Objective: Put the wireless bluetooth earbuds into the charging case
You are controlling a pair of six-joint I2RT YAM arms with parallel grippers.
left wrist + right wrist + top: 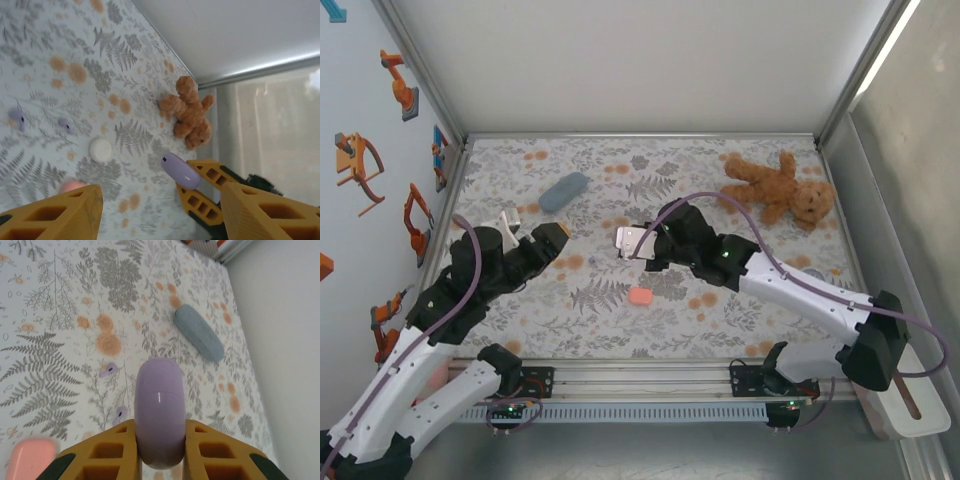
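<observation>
While the right fingers (112,452) pinch the seemingly shut lilac case (159,405), both lilac earbuds (109,370) lie loose on the surface (50,315) nearby; the left fingers (260,215) hang spread, empty. Nothing is inserted yet.

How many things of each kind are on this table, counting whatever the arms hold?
Cases: 4 (lilac case in the right gripper, grey-blue case, pink case, white round case)
Lilac earbuds: 2
Teddy bear: 1
Total: 7
</observation>
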